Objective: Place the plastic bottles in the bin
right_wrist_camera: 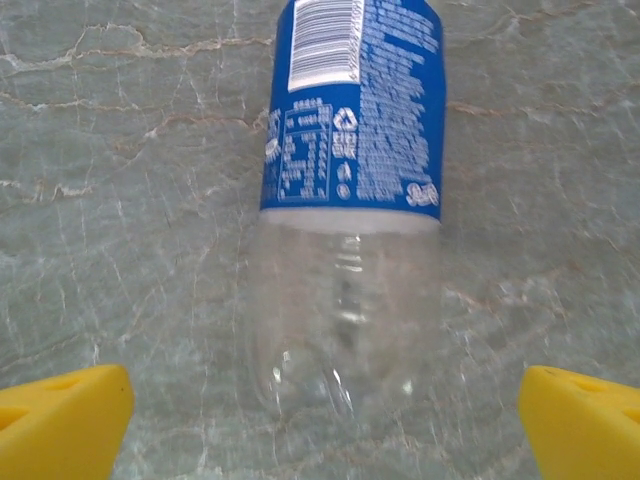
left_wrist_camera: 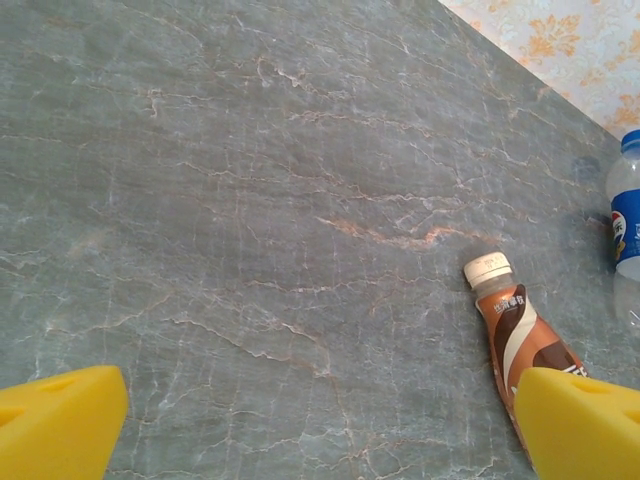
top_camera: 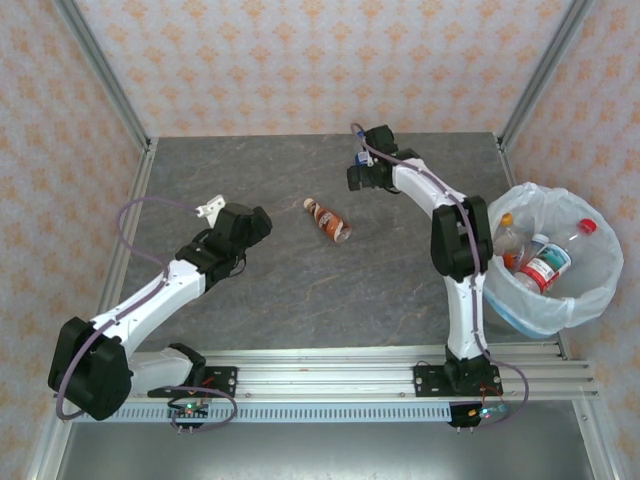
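A brown bottle (top_camera: 328, 221) with a white cap lies on its side mid-table; in the left wrist view the brown bottle (left_wrist_camera: 522, 340) runs under my right fingertip (left_wrist_camera: 585, 420). My left gripper (top_camera: 258, 226) (left_wrist_camera: 320, 430) is open just left of it, over bare table. A clear bottle with a blue label (right_wrist_camera: 350, 150) lies flat at the far centre, its base just between the tips of my open right gripper (right_wrist_camera: 325, 425) (top_camera: 360, 178), untouched. Its blue-labelled side (left_wrist_camera: 626, 220) also shows at the left wrist view's edge. The bin (top_camera: 600, 285) at the right holds several bottles (top_camera: 545, 265).
The grey marbled table (top_camera: 300, 290) is framed by aluminium posts and patterned walls at the back and sides. The bin stands at the table's right edge, beside the right arm's base column (top_camera: 458, 300). A rail (top_camera: 330, 375) runs along the near edge.
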`<act>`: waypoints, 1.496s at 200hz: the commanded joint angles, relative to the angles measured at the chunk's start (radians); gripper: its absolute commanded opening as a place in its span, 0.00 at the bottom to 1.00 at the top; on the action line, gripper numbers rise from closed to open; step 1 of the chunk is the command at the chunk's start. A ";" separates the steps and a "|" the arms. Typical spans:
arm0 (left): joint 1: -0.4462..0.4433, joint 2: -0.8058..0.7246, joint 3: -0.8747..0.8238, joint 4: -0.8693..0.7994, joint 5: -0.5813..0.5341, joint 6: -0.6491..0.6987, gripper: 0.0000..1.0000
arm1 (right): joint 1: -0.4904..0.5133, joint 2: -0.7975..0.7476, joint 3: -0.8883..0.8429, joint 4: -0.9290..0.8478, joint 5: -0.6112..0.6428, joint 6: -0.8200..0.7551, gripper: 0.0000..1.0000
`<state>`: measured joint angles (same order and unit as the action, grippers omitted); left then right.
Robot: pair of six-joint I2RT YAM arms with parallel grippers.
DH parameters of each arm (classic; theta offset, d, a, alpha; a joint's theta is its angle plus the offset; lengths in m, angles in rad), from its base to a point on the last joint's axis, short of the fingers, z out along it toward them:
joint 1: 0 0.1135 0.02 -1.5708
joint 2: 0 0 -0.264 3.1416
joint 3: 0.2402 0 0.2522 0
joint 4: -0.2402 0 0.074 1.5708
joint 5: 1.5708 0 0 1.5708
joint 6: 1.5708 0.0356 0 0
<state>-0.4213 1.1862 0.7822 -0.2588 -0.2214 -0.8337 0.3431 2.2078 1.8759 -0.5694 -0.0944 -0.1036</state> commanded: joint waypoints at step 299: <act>0.027 0.067 0.009 -0.017 -0.014 0.007 1.00 | -0.030 0.436 0.695 -0.304 0.047 0.051 0.51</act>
<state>-0.4030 1.2358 0.7692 -0.2806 -0.2356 -0.8295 0.3134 2.6957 2.5629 -0.8196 -0.0525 -0.0303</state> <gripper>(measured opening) 0.998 0.539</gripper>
